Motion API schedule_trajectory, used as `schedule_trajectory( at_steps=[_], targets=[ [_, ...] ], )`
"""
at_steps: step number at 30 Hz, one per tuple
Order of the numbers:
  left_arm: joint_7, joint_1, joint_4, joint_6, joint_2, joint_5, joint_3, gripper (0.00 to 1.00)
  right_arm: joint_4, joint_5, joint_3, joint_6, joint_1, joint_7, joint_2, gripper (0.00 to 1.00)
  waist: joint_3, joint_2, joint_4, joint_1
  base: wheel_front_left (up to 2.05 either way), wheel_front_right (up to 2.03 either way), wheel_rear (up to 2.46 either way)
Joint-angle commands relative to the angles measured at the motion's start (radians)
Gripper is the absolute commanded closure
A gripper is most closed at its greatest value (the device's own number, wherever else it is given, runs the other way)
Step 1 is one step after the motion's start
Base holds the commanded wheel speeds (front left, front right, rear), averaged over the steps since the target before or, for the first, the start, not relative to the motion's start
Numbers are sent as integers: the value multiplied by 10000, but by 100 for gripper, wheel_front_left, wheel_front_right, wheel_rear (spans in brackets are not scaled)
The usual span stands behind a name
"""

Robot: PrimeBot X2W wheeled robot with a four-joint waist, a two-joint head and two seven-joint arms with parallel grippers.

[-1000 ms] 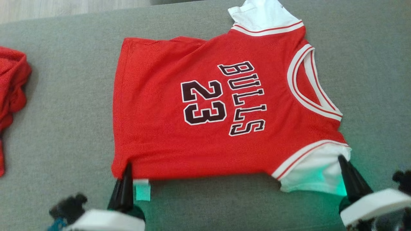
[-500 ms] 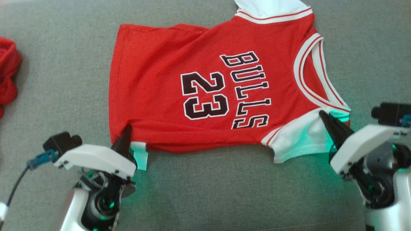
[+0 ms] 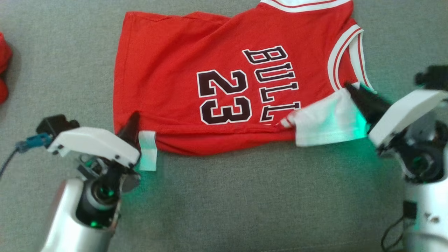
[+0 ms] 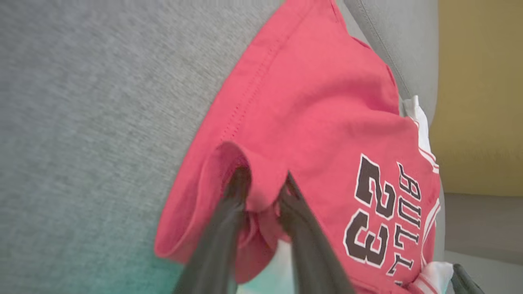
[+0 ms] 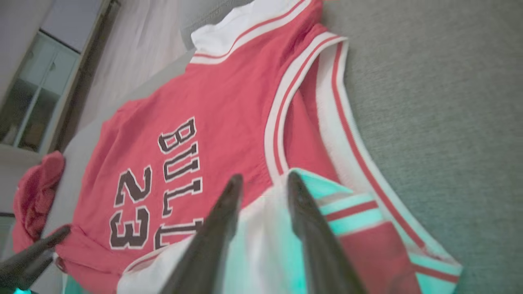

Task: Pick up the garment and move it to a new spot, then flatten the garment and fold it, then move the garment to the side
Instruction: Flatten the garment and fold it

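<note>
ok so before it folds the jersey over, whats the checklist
1. left gripper closed on the hem corner of the jersey: not ok, it is opening and letting go of the red cloth.
2. right gripper closed on the white sleeve: not ok, it is opening too.
3. near edge taut between the two grips: not ok, it sags in a roll.
4. other red garment apart from the jersey: ok, it lies off at the robot's left.
</note>
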Motion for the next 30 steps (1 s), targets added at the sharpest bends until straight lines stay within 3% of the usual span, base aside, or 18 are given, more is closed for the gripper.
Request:
schedule_trajectory(
  at_steps=[1,2,5,9,13,18,24,30],
  targets=[
    [12,-361,-269,86,208,-69,552,41,-299,138,-21,75,-349,-15,32,0,19,0,-17,-1,0,0,0],
    [-19,-444,-210,219,167,-140,716,0,-137,293,-324,75,-515,-65,106,0,29,0,-24,-1,0,0,0],
    [-256,-714,-66,529,32,-331,1277,0,355,551,-1163,75,-1019,-481,227,0,26,0,-55,-1,0,0,0],
    [-600,-763,-19,501,31,-306,1598,0,761,884,-1412,75,-1188,-942,252,0,-62,0,-130,-1,0,0,0],
    [-1089,-223,-424,-173,531,428,1227,0,57,215,-823,75,-705,-1486,223,0,-162,0,-266,-1,0,0,0],
    [-1806,979,-1107,-904,1366,1717,554,0,-1293,-1599,438,75,682,-2997,-989,0,-266,0,-381,-1,0,0,0],
    [-2473,2087,-1230,-993,1903,2748,192,0,-1376,-2479,1140,75,2224,-4145,-1301,0,-298,0,-435,-1,0,0,0],
    [-2738,2030,-748,-1094,2281,3572,-222,0,-850,-2851,1409,75,2452,-4682,-1404,0,-90,0,-417,-1,0,0,0]
  ],
)
